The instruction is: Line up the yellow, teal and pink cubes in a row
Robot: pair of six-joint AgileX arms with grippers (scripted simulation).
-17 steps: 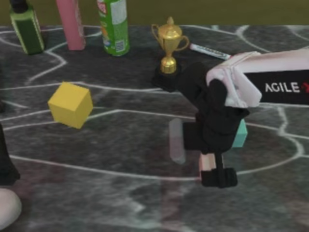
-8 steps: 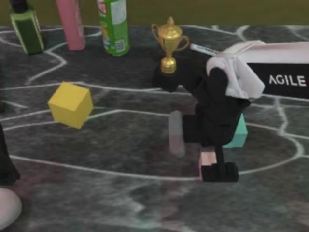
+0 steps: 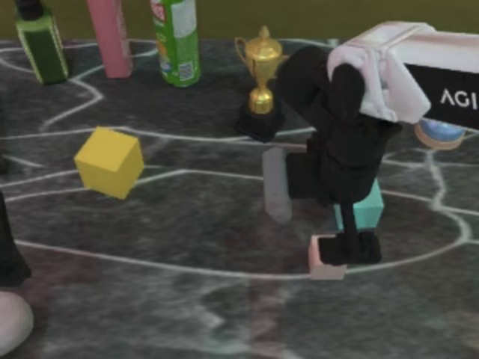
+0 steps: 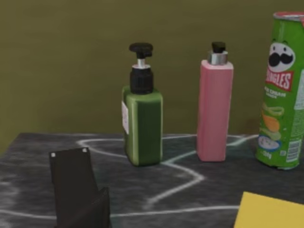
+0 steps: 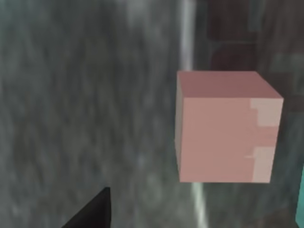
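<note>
right gripper (image 3: 352, 249): over the table's right half, fingers pointing down above the pink cube; whether it is released or clenched cannot be told
pink cube (image 3: 326, 259): on the table directly under the right gripper, partly hidden by its fingers in the top view; the right wrist view (image 5: 225, 128) shows it sitting square on the tabletop, one dark fingertip (image 5: 92, 211) off to its side and not touching
teal cube (image 3: 365, 207): just behind the right gripper, close to the pink cube, half covered by the arm
yellow cube (image 3: 109, 161): well apart from the right gripper, far toward the table's left
left gripper (image 4: 78, 187): parked at the left edge, far from the cubes; grip state cannot be told
trophy (image 3: 261, 75): gold on a black base, behind the right gripper, close beside the arm's black wrist
green pump bottle (image 3: 40, 41): back left, far from the gripper
tall pink bottle (image 3: 109, 35): beside the green one
Pringles can (image 3: 176, 39): next along, left of the trophy
round blue-topped object (image 3: 439, 133): peeks out from under the right arm, identity unclear
table (image 3: 187, 307): dark marbled top with white lines
</note>
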